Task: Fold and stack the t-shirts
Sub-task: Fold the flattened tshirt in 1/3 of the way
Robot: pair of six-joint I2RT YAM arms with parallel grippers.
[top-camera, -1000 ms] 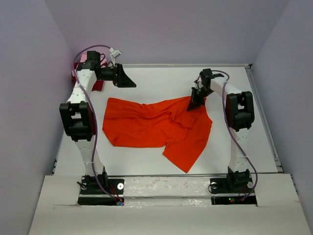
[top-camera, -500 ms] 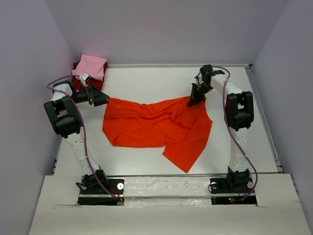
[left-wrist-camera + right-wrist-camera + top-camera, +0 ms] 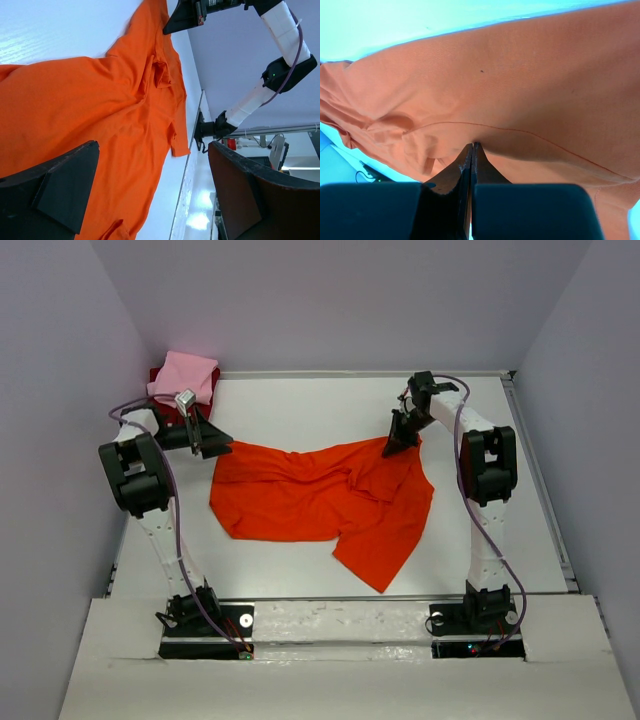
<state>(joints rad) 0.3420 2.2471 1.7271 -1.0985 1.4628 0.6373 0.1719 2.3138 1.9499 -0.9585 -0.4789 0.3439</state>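
Note:
The bright orange-red t-shirt (image 3: 320,500) lies spread and rumpled on the white table (image 3: 300,405), one part trailing toward the near edge. My right gripper (image 3: 399,443) is shut on the shirt's far right edge; in the right wrist view its jaws (image 3: 472,146) meet on a pucker of the orange cloth (image 3: 530,80). My left gripper (image 3: 212,443) hovers open at the shirt's far left corner, with nothing between its fingers (image 3: 55,192), over the orange cloth (image 3: 100,105). A folded light pink t-shirt (image 3: 187,375) rests on a dark red one (image 3: 157,375) in the far left corner.
Grey walls close in the table on the left, back and right. The raised white ledge (image 3: 330,625) with both arm bases runs along the near edge. In the left wrist view the right arm (image 3: 280,30) shows beyond the shirt.
My left arm has swung back from the stack in the far left corner to the orange shirt's far left corner, uncovering the pink shirt. The right gripper and the orange shirt have hardly moved.

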